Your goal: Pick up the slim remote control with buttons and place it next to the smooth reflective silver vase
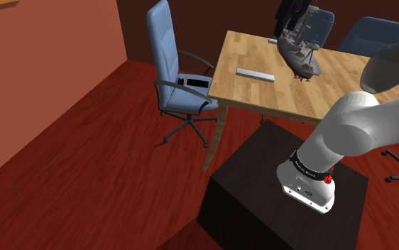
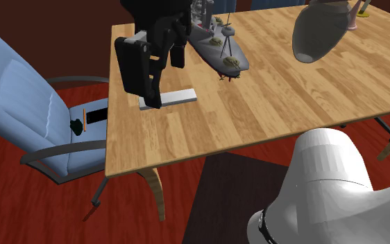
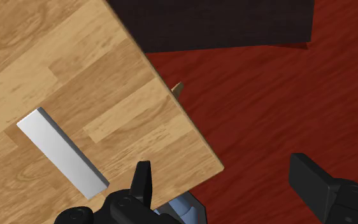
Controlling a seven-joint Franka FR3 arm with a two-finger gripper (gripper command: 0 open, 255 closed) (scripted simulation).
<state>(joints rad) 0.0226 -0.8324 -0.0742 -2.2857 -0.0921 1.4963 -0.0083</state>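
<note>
The remote point(image 1: 255, 74) is a slim pale grey bar lying flat on the wooden table point(image 1: 280, 99), near the edge that faces the blue office chair. No buttons can be made out on it. In the second exterior view my black gripper point(image 2: 162, 80) hangs open high above the table, off to one side of the remote point(image 2: 176, 97), one finger covering its end. The wrist view has the remote point(image 3: 62, 153) off to one side of the open gripper point(image 3: 227, 184), nothing between the fingers. The smooth grey vase point(image 2: 318, 31) stands across the table, beyond the ship model.
A grey ship model point(image 2: 218, 41) stands on the table, between the remote and the vase. A blue office chair point(image 1: 173, 64) with small dark items on its seat is beside the table. My dark stand point(image 1: 262, 192) sits on the red wooden floor.
</note>
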